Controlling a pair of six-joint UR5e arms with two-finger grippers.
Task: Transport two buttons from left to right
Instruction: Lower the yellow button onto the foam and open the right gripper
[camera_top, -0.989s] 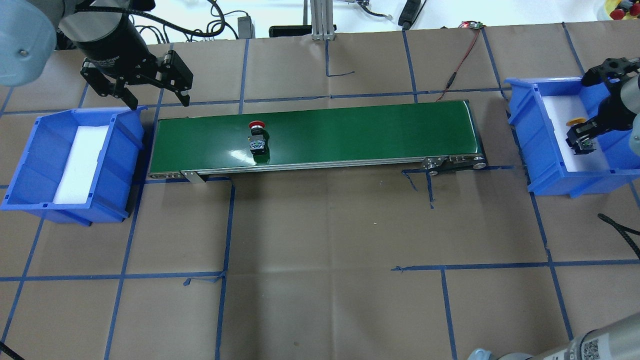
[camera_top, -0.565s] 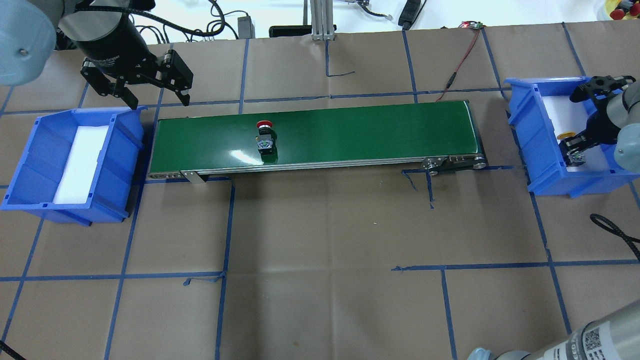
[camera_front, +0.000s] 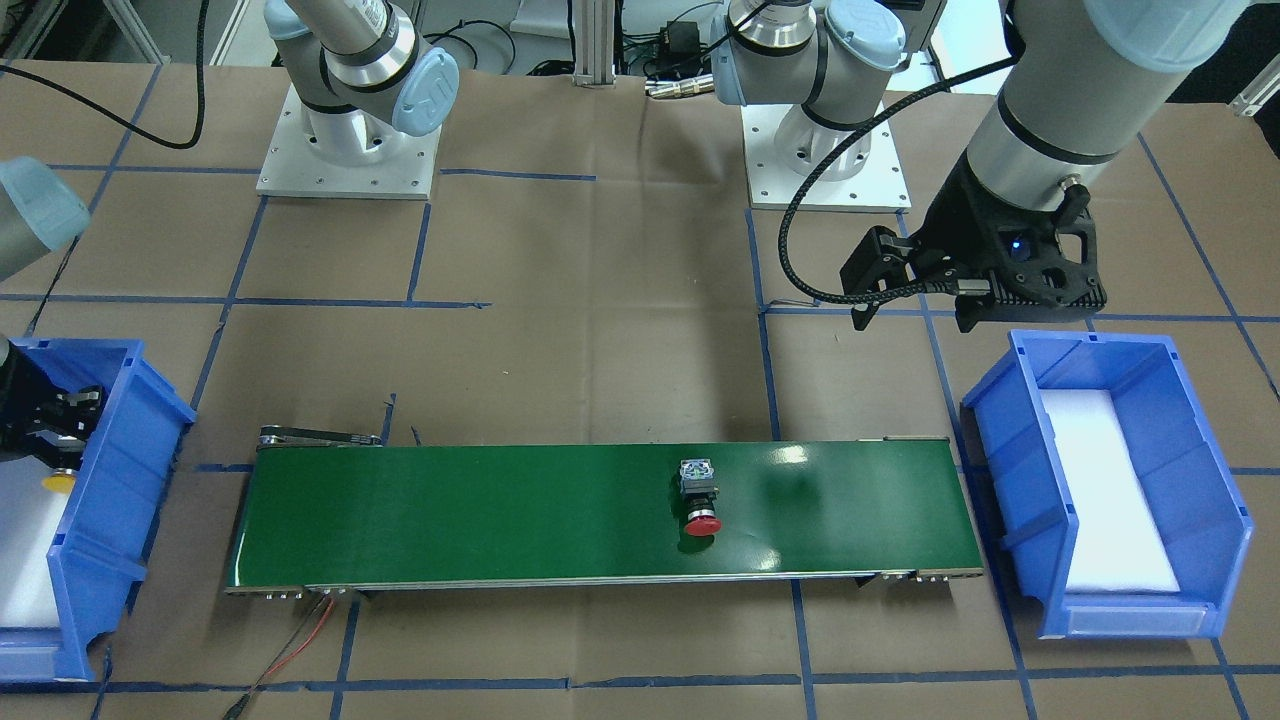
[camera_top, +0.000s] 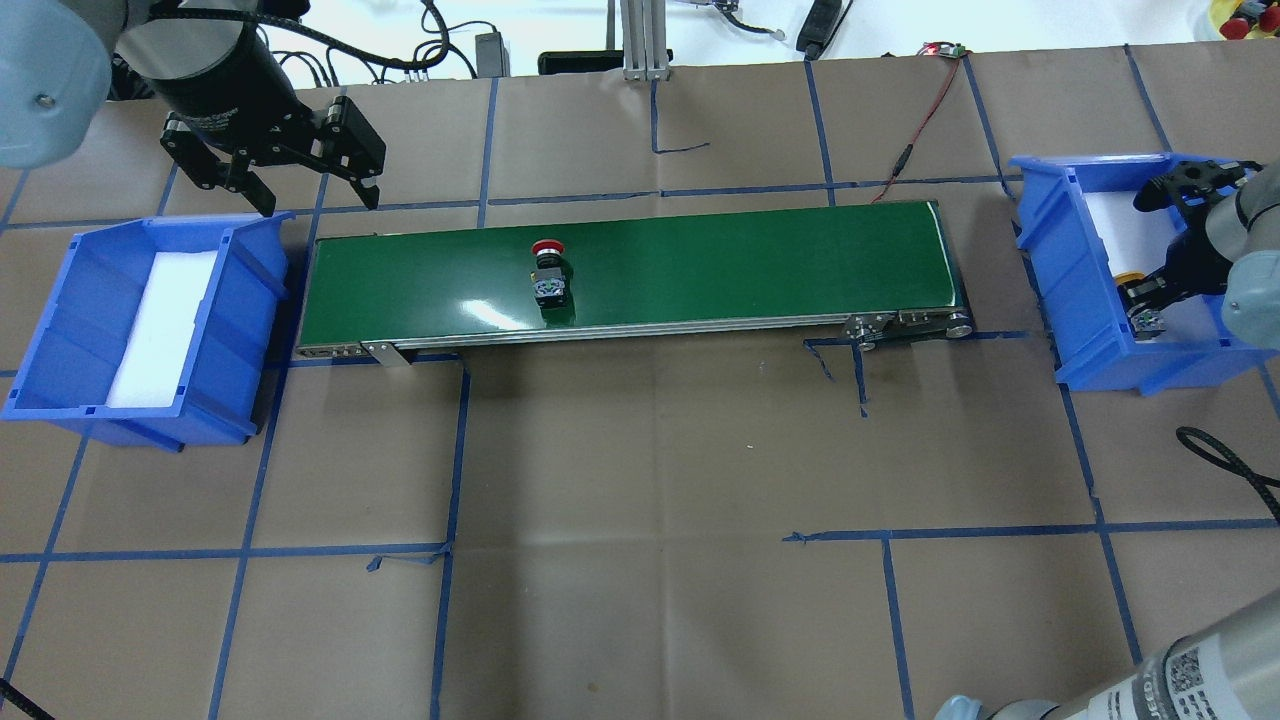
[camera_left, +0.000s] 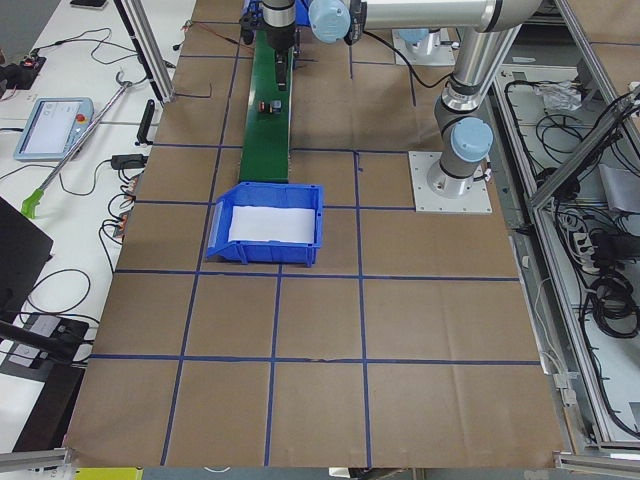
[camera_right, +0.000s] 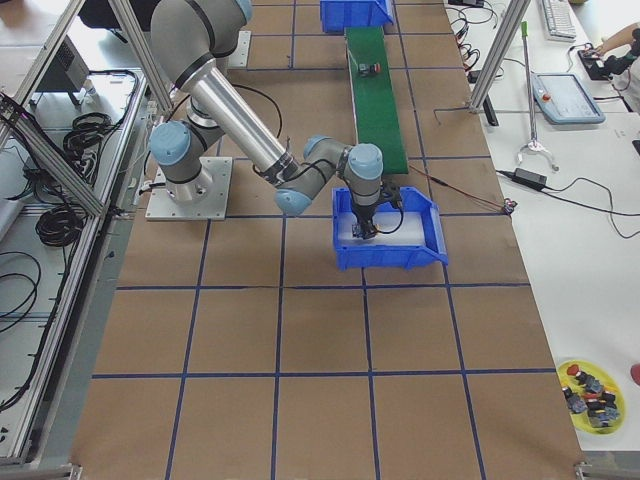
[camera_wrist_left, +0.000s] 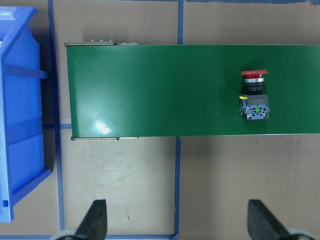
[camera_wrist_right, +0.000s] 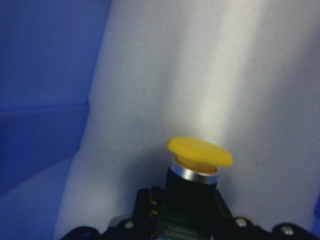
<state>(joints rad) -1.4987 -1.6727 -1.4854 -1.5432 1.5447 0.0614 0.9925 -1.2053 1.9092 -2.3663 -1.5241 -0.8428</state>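
Note:
The red-capped button (camera_top: 548, 275) lies on its side on the green conveyor belt (camera_top: 750, 260), left of the middle; it also shows in the left wrist view as the red button (camera_wrist_left: 255, 95). My left gripper (camera_top: 315, 200) hangs open and empty behind the belt's left end. The yellow-capped button (camera_wrist_right: 200, 155) sits between the fingers of my right gripper (camera_top: 1145, 305), which is opening around its black body, low inside the right blue bin (camera_top: 1060, 250) over white foam. The front-facing view shows the yellow button (camera_front: 58, 482) there too.
A left blue bin (camera_top: 60, 330) with a white foam liner stands beside the belt's left end. A red wire (camera_top: 920, 120) runs to the belt's far right corner. A black cable (camera_top: 1230, 460) lies near the right arm. Blue tape lines cross the brown table cover.
The red button has travelled rightward along the belt. My right gripper has sunk lower and nearer in the right bin with the yellow button. The left gripper has hardly moved.

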